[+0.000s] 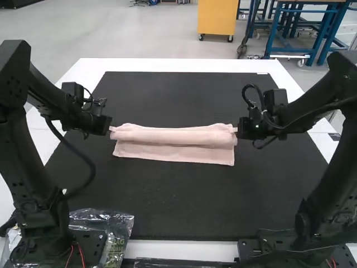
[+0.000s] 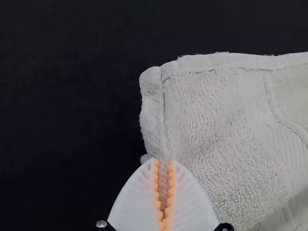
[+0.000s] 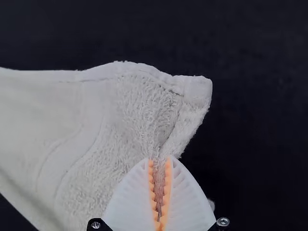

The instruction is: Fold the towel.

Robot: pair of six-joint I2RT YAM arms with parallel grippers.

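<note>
I have the pale pink towel (image 1: 175, 153) near the middle of the frame in the high view, lying crosswise on the black mat (image 1: 184, 201). Its far part forms a raised, rounded band running from side to side, and a flatter layer of the same cloth shows below that band, nearer the arms.

My left gripper (image 1: 112, 129), left of centre in the frame, is clenched on the towel's left end, up at the level of the band. From its wrist camera I see the 2 white fingers (image 2: 132, 204) drawn together, with cloth pinched between the orange pads (image 2: 157, 192), just beside a hemmed corner.

My right gripper (image 1: 236, 130), right of centre, grasps the opposite end at about the same height in the frame. Its wrist camera shows me the cloth gathered into a crease where the 2 ribbed fingers nip it, close to another corner.

The mat rests on the white table (image 1: 184, 65), whose surface shows along the upper edge of the mat. A clear plastic bag (image 1: 116, 226) sits at the lower left of the frame, beside the left arm's base (image 1: 42, 243).
</note>
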